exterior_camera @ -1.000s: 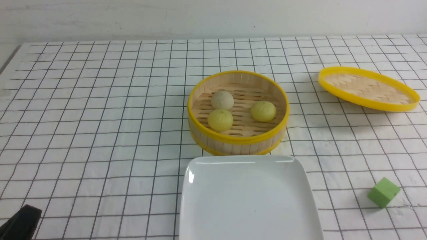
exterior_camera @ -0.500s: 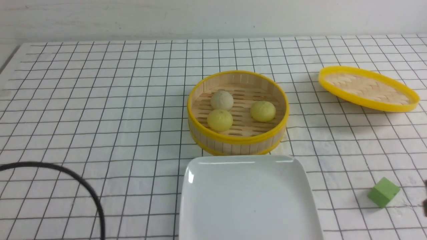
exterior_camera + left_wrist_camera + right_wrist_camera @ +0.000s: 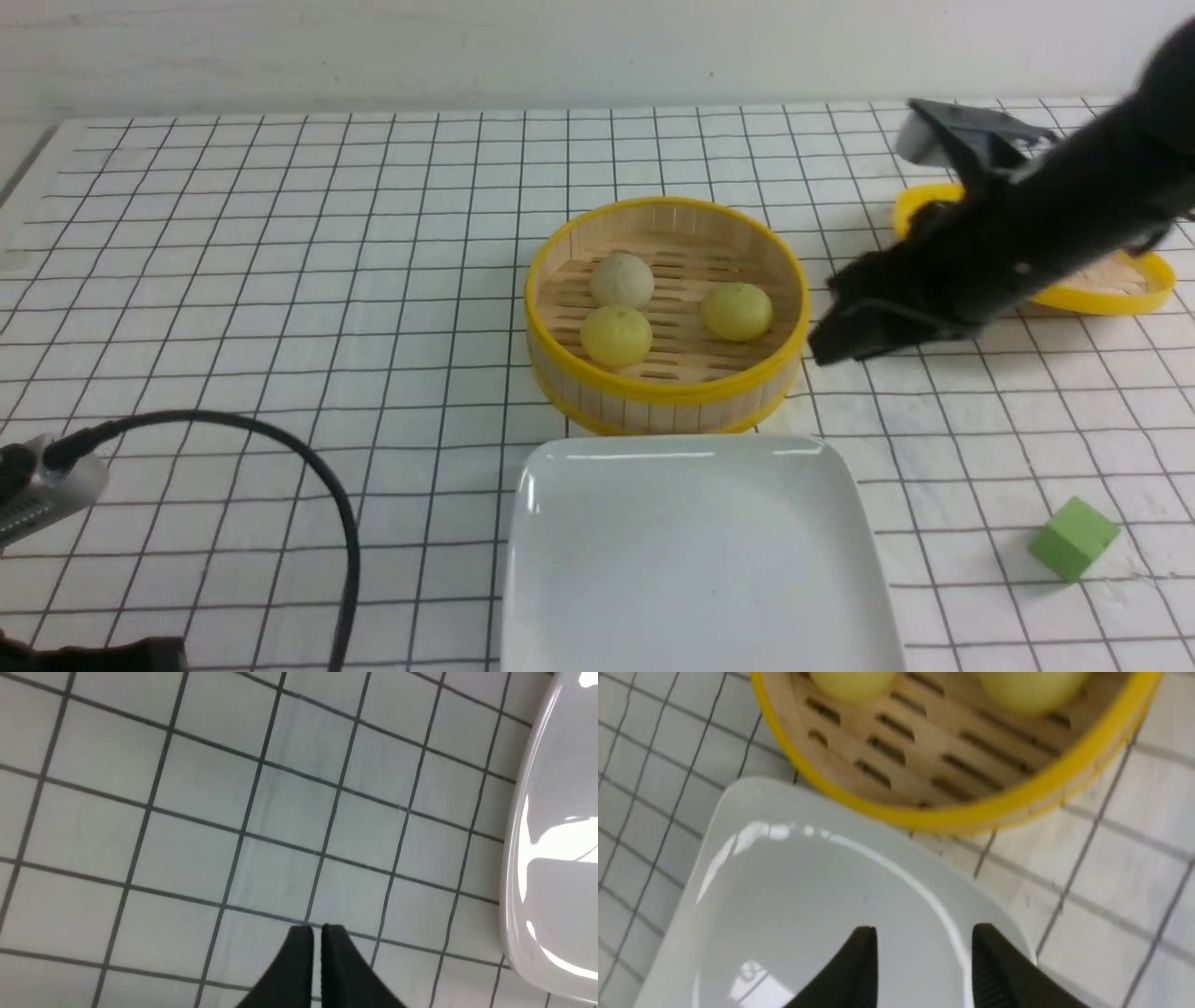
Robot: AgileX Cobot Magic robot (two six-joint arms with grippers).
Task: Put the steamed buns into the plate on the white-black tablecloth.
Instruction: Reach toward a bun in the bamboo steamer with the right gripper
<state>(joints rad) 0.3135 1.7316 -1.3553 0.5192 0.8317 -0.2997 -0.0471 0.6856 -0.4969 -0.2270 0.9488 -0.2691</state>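
You have the right gripper [image 3: 826,341] spread and empty beside the bamboo steamer [image 3: 663,397], the left gripper [image 3: 317,928] pressed nearly together on nothing, all three steamed buns [image 3: 616,336] inside and the plate [image 3: 691,560] bare: a low reach risks clipping its rim.

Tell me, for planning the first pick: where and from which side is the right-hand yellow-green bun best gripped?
Probably from straight above, pinching the right-hand yellow-green bun across its widest middle: the steamer basket wall rings it, blocking side approaches, and it sits apart from the other two buns, leaving jaw room.
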